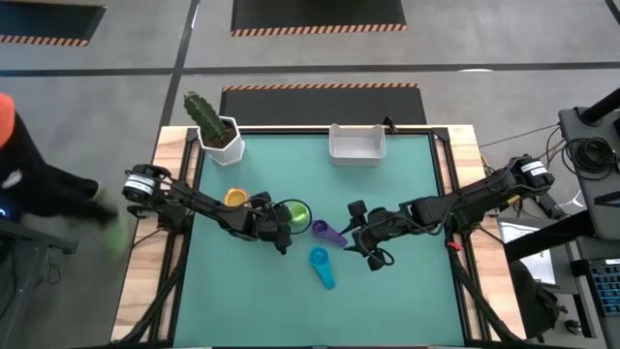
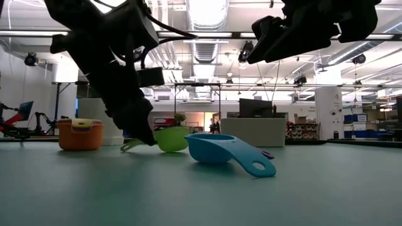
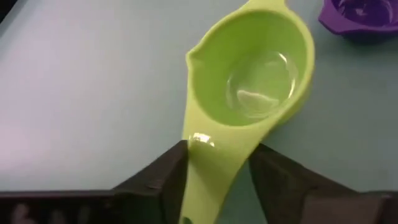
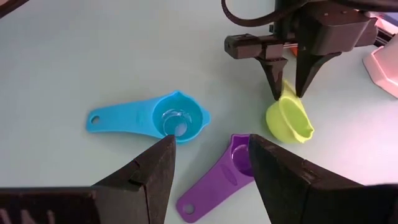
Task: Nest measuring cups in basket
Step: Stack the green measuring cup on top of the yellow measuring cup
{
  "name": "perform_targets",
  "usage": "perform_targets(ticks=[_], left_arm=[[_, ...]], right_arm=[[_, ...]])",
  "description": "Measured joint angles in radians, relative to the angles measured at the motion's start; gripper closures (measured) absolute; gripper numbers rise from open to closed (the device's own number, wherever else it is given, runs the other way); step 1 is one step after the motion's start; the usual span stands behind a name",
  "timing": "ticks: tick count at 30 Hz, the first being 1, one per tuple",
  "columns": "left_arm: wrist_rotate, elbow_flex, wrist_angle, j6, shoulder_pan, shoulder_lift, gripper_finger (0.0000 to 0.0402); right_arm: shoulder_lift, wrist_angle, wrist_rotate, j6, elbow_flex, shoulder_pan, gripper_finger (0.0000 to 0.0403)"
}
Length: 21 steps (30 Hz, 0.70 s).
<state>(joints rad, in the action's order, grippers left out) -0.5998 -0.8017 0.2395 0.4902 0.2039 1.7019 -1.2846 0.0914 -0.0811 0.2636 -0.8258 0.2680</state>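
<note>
A green measuring cup sits mid-table, its handle between the fingers of my left gripper, which is closing on it. A purple cup and a blue cup lie to its right on the green mat. An orange cup with a yellow one inside stands to its left. My right gripper hangs open above the table, right of the purple and blue cups, with nothing between its fingers. The white basket stands at the far edge. My left gripper is closing on the green cup's flat handle from its two long edges, close to the bowl. The fingers slant down from the table's left and lie along the handle. The bowl rests on the table.
A white pot with a green cactus stands at the far left corner. A person is beside the table's left edge. Open mat lies toward the near edge.
</note>
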Motion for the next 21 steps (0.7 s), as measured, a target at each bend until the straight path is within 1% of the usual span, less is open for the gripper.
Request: perform_targets(ticks=[6, 10, 14, 17, 19, 21], left_arm=[[0.008, 0.0, -0.014, 0.01, 0.0, 0.011, 0.0346], [0.008, 0.0, -0.018, 0.018, 0.0, 0.011, 0.039], [0.007, -0.005, -0.018, 0.045, 0.003, 0.011, 0.04], [-0.014, -0.037, -0.009, 0.069, 0.014, 0.009, 0.0401], [-0.028, -0.073, 0.036, 0.081, 0.023, 0.006, 0.0401], [-0.053, -0.128, 0.13, 0.11, 0.031, 0.004, 0.0401]], right_arm=[[0.0, 0.0, 0.0, -0.011, 0.0, 0.0, 0.0213], [0.0, 0.0, 0.0, -0.014, 0.0, 0.0, 0.0213], [0.0, 0.0, 0.0, -0.012, 0.0, 0.0, 0.0213], [0.0, 0.0, 0.0, -0.011, 0.0, 0.0, 0.0213], [0.0, 0.001, 0.0, -0.011, 0.0, 0.0, 0.0213], [0.0, 0.001, 0.0, -0.009, 0.0, 0.0, 0.0213]])
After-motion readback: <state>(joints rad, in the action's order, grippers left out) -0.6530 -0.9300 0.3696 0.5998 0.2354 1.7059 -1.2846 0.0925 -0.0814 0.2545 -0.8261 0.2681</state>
